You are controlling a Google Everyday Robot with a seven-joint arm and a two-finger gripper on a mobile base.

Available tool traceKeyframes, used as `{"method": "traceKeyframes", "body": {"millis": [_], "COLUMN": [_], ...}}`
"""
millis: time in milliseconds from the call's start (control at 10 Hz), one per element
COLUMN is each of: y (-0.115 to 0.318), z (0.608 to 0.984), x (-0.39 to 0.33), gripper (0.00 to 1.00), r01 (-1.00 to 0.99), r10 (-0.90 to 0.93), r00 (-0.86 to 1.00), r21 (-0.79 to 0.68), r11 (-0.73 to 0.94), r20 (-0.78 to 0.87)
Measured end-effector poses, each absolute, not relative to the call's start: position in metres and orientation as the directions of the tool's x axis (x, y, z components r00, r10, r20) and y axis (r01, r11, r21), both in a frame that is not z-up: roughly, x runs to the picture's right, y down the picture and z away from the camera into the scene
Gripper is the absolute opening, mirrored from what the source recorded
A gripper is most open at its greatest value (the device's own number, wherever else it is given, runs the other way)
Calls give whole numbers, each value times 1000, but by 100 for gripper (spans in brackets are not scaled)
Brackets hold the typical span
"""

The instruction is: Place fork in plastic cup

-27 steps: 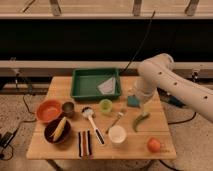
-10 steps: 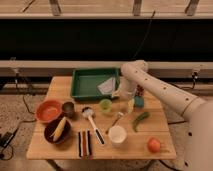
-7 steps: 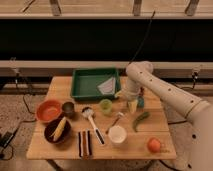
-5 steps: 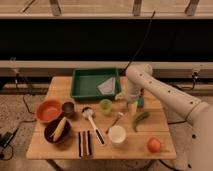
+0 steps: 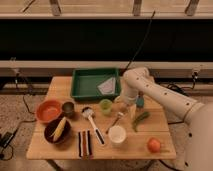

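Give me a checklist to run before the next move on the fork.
1. Fork lying on the table, nothing on top of it: ok.
2. Plastic cup upright, just left of the fork: ok.
3. Gripper low, near the fork's far end: ok.
4. Fork lifted off the table: not ok.
5. Clearance from green pepper and white cup: cannot tell.

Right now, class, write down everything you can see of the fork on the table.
The fork is slim, silver and metal-looking, with a thin straight handle. It lies flat and slanted on the wooden table, between the light-green plastic cup and the white cup. The gripper hangs over its upper end; contact cannot be told.
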State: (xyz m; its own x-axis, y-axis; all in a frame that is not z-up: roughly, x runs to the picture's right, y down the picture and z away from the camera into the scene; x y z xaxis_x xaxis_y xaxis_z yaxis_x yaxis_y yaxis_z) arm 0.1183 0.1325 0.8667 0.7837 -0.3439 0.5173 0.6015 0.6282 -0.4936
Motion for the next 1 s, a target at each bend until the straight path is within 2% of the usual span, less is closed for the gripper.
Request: {"method": "traceKeyframes", "body": {"millis": [1000], "y": [131], "z": [897], "x": [128], "gripper": [80], "r01": [592], "r10": [-340], "r00": [797], "r21": [-530], "r11": [607], "r20": [500]}}
